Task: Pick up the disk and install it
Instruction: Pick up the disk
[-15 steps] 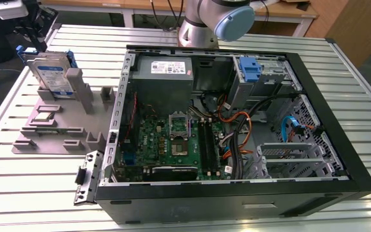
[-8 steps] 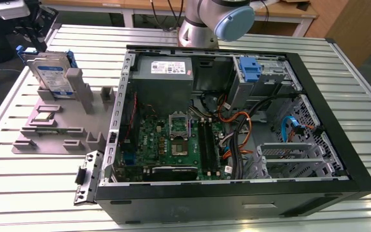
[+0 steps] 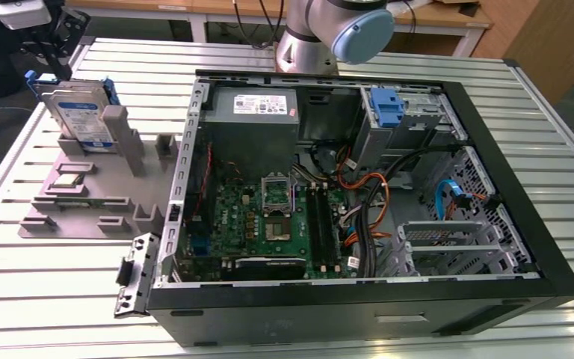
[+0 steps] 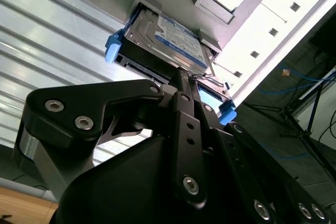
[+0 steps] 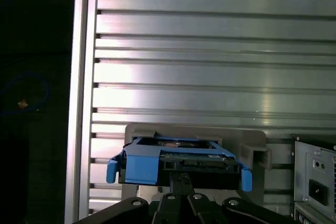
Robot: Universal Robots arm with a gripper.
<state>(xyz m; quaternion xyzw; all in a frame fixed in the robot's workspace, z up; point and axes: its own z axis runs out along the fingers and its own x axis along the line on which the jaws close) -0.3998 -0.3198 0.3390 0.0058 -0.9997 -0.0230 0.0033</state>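
At ten o'clock in the exterior view, I have the gripper (image 3: 56, 61) hanging just over the disk (image 3: 72, 116). The disk stands upright in the grey holder (image 3: 128, 187) on the slatted table (image 3: 28, 299). In the second wrist view the fingers (image 4: 181, 94) are drawn together with no gap I can see. Their tips are at the disk's edge, but I cannot tell whether they press on it. Toward three o'clock lies the open computer case (image 3: 558, 247), with a bare blue bracket (image 3: 387, 105) at its one o'clock corner.
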